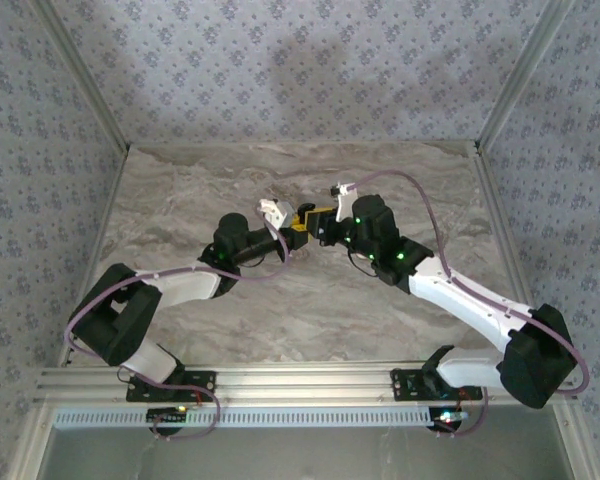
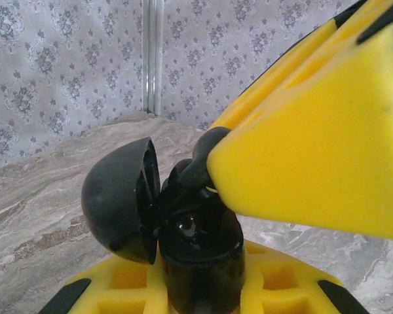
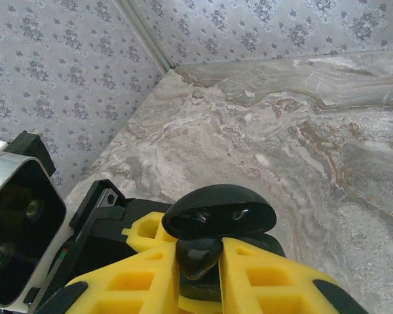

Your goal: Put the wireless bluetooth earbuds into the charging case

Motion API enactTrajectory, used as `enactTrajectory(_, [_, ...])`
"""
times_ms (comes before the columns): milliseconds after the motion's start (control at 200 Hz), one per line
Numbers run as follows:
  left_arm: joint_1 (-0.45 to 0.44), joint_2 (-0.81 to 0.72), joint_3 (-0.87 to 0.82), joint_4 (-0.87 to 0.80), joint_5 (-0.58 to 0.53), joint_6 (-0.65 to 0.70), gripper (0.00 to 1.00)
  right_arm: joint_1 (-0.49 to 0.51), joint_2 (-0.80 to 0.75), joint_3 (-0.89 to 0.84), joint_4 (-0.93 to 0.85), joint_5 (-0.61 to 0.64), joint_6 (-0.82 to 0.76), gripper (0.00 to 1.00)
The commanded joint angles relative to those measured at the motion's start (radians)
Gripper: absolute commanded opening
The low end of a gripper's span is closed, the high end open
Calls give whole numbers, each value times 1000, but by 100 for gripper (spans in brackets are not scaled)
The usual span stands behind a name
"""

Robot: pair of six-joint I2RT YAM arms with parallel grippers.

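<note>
Seen from above, left hand (image 1: 288, 238) and right hand (image 1: 316, 224) are met over a marbled desk (image 1: 410, 190) ringed by floral wallpaper (image 1: 280, 60). Left wrist: the open case (image 2: 200, 255) is clamped by the closed hand. Right wrist: an earbud (image 3: 196, 256) is pinched tight over the case.

A: What do the arms look like above the aluminium rail (image 1: 300, 382)?
B: The left arm (image 1: 170, 290) and the right arm (image 1: 470, 310) both have white link shells and bulky black joint housings. A thin lilac cable (image 1: 420, 185) loops along each.
A: And at the ends farthest from the rail?
B: There are yellow fingers (image 3: 268, 281) with moulded pockets and black edge inserts, and a white camera bracket (image 1: 272, 210). Green lights (image 1: 400, 258) glow on the right arm's housing. Black base plates (image 1: 170, 385) sit on the rail.
</note>
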Motion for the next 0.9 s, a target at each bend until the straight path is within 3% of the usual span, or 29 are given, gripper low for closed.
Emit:
enactTrajectory(0, [-1, -65, 15, 85, 15, 29, 14, 2, 1, -4, -69, -9, -12, 24])
enactTrajectory(165, [0, -74, 16, 68, 17, 43, 14, -7, -6, 0, -89, 24, 5, 26])
enactTrajectory(320, [-1, -72, 18, 49, 16, 58, 14, -9, -16, 19, -94, 15, 1, 45])
enactTrajectory(595, [-2, -77, 13, 1, 12, 96, 14, -27, -82, 63, -112, -52, -42, 55])
enactTrajectory(750, [1, -79, 12, -3, 16, 99, 14, -49, -123, 77, -147, -101, -37, 54])
enactTrajectory(894, [-1, -79, 13, -5, 23, 98, 14, -86, -137, 81, -171, -176, 18, 40])
